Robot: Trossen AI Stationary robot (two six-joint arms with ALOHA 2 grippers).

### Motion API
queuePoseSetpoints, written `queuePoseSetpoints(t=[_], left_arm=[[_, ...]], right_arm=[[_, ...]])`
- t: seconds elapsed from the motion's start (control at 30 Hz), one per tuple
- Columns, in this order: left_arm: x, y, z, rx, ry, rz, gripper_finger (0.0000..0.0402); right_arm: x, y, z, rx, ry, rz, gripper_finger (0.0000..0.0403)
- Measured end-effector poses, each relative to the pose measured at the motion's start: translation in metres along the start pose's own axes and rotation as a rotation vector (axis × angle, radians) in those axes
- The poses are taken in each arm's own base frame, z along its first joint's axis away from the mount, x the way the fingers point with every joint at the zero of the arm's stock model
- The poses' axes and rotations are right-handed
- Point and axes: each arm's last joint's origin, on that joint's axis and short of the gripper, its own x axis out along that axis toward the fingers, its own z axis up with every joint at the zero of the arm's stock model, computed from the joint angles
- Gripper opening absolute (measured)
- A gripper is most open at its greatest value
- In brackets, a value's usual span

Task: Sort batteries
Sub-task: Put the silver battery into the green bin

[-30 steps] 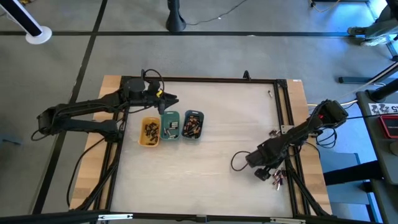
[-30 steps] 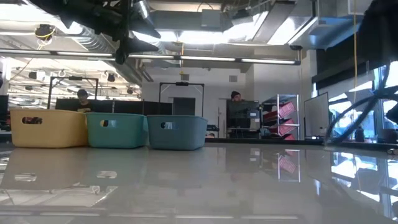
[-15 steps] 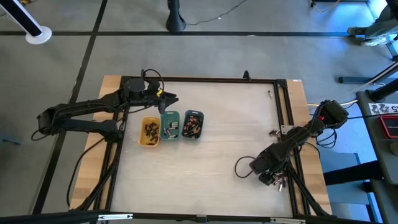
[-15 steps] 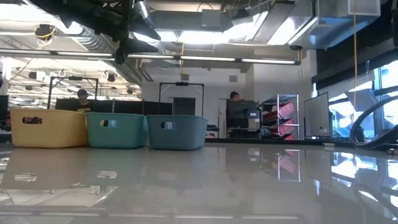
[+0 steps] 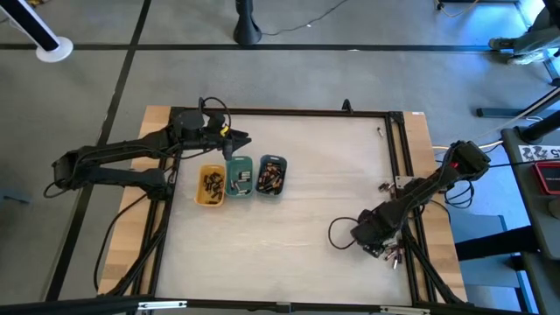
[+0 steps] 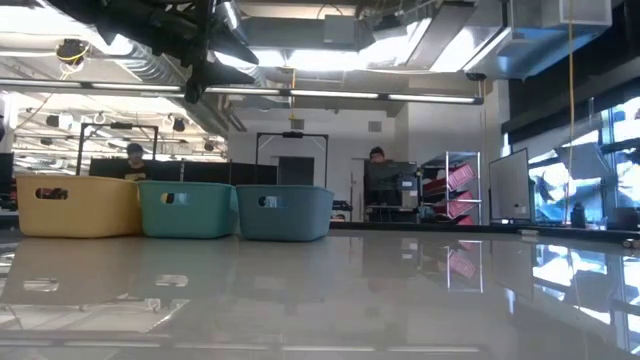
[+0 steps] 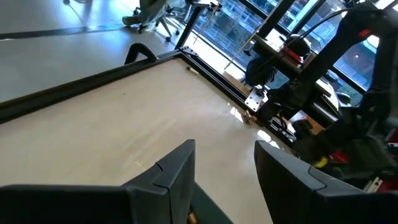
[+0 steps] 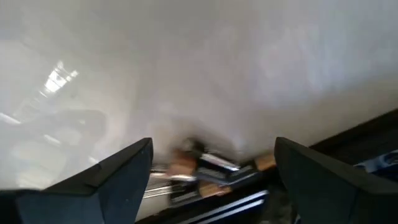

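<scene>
The right gripper [image 5: 382, 251] has stayed by the table's [image 5: 332, 184] near right edge since a second ago and no longer shows in the low view; its jaws stand wide apart over a few loose batteries [image 8: 205, 169] lying flat by the frame rail, long axes roughly along the rail. The left gripper [image 5: 238, 140] stays above the green tray [image 5: 239, 178], jaws partly apart, holding nothing that shows. More batteries fill the yellow tray [image 5: 210, 185] and blue tray [image 5: 271, 177], jumbled.
</scene>
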Motion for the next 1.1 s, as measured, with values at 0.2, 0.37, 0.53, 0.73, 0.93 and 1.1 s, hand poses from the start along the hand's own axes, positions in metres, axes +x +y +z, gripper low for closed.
queuePoseSetpoints(t=[0.2,0.37,0.53,0.73,0.93,1.1], left_arm=[[0.0,0.0,0.0,0.0,-0.001,0.0,0.0155],[0.0,0.0,0.0,0.002,0.001,0.0,0.0155],[0.0,0.0,0.0,0.029,0.0,0.001,0.0155],[0.0,0.001,0.001,0.032,-0.009,0.014,0.0155],[0.0,0.001,0.0,0.014,-0.008,0.014,0.0155],[0.0,0.0,0.0,-0.001,-0.008,0.012,0.0155]], right_arm=[[-0.019,0.028,-0.012,-0.019,-0.034,0.135,0.0335],[-0.008,0.044,-0.035,0.021,0.028,0.191,0.0335],[0.009,0.05,-0.048,0.082,0.096,0.141,0.0335],[0.018,0.052,-0.048,0.111,0.132,0.093,0.0335],[0.019,0.052,-0.048,0.066,0.12,0.094,0.0335],[0.02,0.052,-0.047,0.087,0.098,0.097,0.0335]])
